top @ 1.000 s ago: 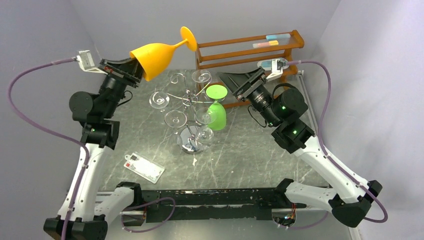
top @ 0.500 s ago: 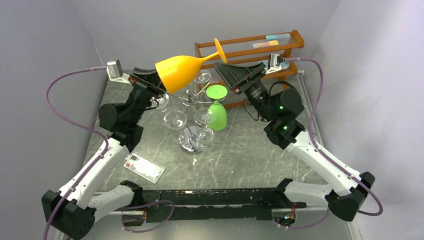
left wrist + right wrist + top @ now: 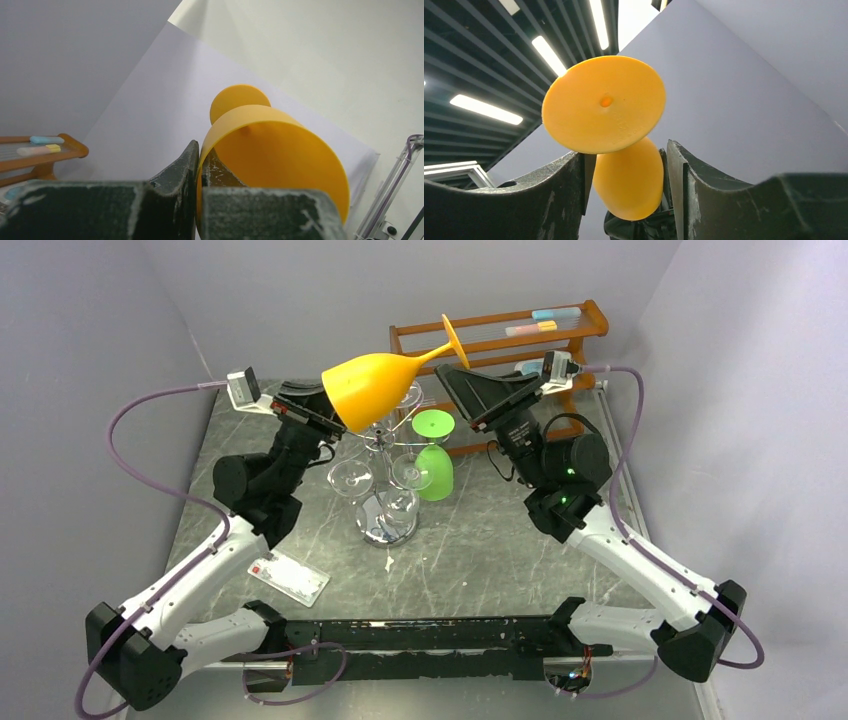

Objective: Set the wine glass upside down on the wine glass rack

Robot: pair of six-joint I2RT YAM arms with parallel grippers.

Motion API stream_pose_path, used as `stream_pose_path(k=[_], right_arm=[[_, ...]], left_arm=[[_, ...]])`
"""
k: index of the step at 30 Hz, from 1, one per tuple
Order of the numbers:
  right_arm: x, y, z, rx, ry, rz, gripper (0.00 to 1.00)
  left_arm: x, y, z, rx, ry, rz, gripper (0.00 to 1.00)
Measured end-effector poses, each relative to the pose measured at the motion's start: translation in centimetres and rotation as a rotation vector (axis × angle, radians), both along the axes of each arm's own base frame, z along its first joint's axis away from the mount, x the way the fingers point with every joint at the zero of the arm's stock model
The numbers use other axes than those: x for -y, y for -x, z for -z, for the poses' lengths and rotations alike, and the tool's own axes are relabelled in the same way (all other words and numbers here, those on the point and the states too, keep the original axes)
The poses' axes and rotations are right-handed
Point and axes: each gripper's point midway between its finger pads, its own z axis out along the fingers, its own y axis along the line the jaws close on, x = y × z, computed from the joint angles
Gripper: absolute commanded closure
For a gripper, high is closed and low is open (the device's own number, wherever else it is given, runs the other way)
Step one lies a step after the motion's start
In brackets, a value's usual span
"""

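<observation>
My left gripper (image 3: 325, 412) is shut on the rim of an orange wine glass (image 3: 372, 386), held tilted high above the chrome wine glass rack (image 3: 385, 445), foot pointing right. In the left wrist view one finger (image 3: 182, 165) is outside the wall and the other inside the orange bowl (image 3: 280, 150). My right gripper (image 3: 455, 378) is open, raised just right of the glass's foot (image 3: 451, 340). In the right wrist view the foot (image 3: 604, 104) and bowl (image 3: 629, 185) sit ahead between the open fingers (image 3: 569, 180). A green glass (image 3: 433, 455) hangs upside down on the rack.
Clear glasses (image 3: 350, 478) hang on the rack's spiral arms above its domed base (image 3: 385, 525). A brown wooden shelf (image 3: 500, 335) stands at the back right. A white card (image 3: 288, 575) lies on the marble table (image 3: 480, 550) at front left.
My left arm has swung the orange glass right and over the rack, the foot now pointing right. My right gripper has risen.
</observation>
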Motion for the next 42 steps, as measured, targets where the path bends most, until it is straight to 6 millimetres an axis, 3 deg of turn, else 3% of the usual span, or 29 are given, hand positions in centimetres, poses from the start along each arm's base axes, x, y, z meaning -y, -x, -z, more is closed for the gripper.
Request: stream_pose_path(k=[6,14,21,25,30,33,39,42], right_arm=[[-0.4,0.2,-0.1,0.025,-0.018,-0.015,0.48],[-2.7,0.1,-0.2,0.038,-0.025,-0.046,0.56],[-3.5,0.2,-0.9,0.056,-0.032,-0.036,0.74],[-3.8,0.0,-1.0,0.059,-0.038,-0.031,0.93],[-4.2,-0.3,-1.2,0.059,-0.049,-0.027,1.0],[-4.3,-0.3,-1.4,0.062,-0.052,-0.025,1.0],[-4.1,-0.5,-1.5,0.072,-0.052,0.007,1.0],[-3.8,-0.7,-1.7,0.085,-0.045,0.043,1.0]], left_arm=[[0.3,0.3,0.4,-0.013,0.026,0.003,0.95],[0.7,0.5,0.9,-0.029,0.038,-0.002,0.95],[0.3,0.6,1.2,-0.04,0.059,-0.008,0.95],[-0.3,0.9,1.6,-0.051,0.081,-0.01,0.95],[-0.7,0.9,1.7,-0.063,0.101,-0.015,0.95],[-0.8,0.9,1.6,-0.064,0.108,-0.015,0.83],[-0.9,1.7,1.4,-0.061,0.108,0.004,0.47],[-1.3,2.2,1.2,-0.06,0.102,0.003,0.38]])
